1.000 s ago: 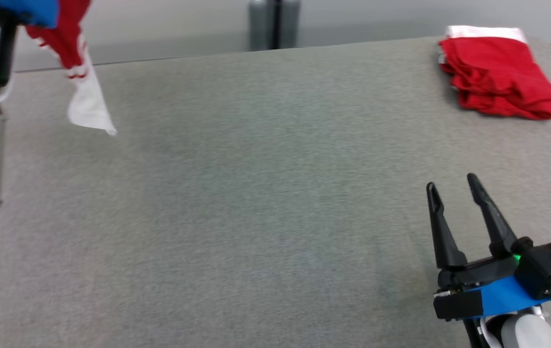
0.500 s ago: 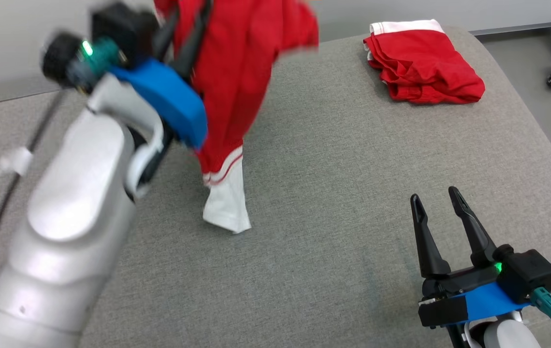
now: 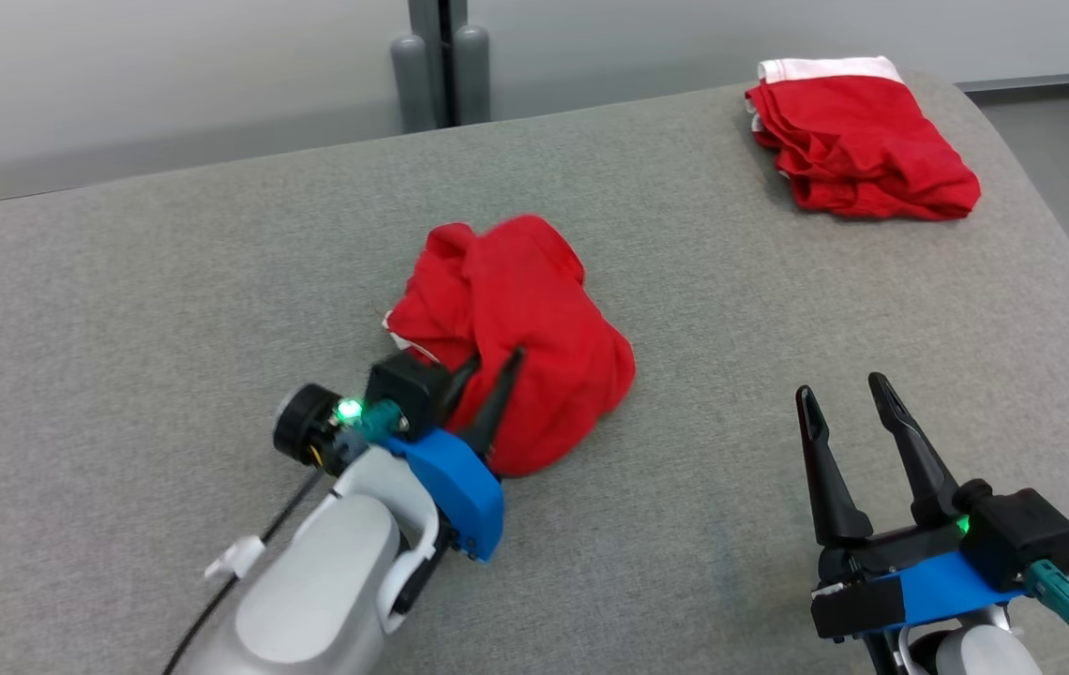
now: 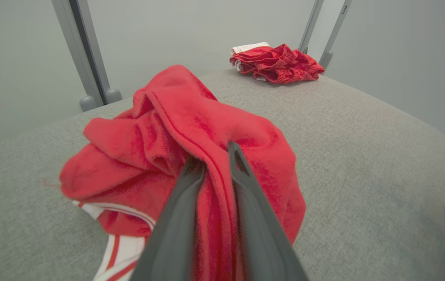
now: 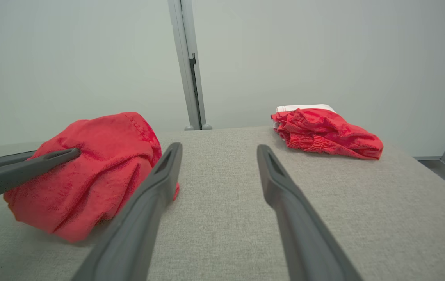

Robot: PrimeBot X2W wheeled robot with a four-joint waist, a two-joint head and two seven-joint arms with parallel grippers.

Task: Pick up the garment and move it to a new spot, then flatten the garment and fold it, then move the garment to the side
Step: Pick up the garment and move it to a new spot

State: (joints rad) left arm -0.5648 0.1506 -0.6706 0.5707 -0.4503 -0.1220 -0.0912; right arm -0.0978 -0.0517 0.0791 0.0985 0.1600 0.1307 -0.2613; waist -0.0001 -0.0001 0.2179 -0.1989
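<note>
The garment (image 3: 516, 319), red with a white striped band, lies in a crumpled heap on the middle of the grey padded surface (image 3: 216, 281). My left gripper (image 3: 495, 358) comes in low from the near-left and is shut on a fold of it. In the left wrist view the red garment (image 4: 168, 128) is pinched between the two fingers of that gripper (image 4: 214, 154). My right gripper (image 3: 840, 386) hovers open to the right of the heap, empty. Its own view has the right gripper (image 5: 219, 146) spread wide, the garment (image 5: 101, 171) to the left.
A second red garment (image 3: 863, 150), folded, rests at the far right corner of the surface, also the folded one (image 5: 324, 132) in the right wrist view. A grey post (image 3: 441, 56) stands behind the surface. The surface curves down to floor at the right edge.
The head camera has shifted. My left arm came down with the hanging garment, which now rests bunched on the surface. The right gripper stays open in the same pose.
</note>
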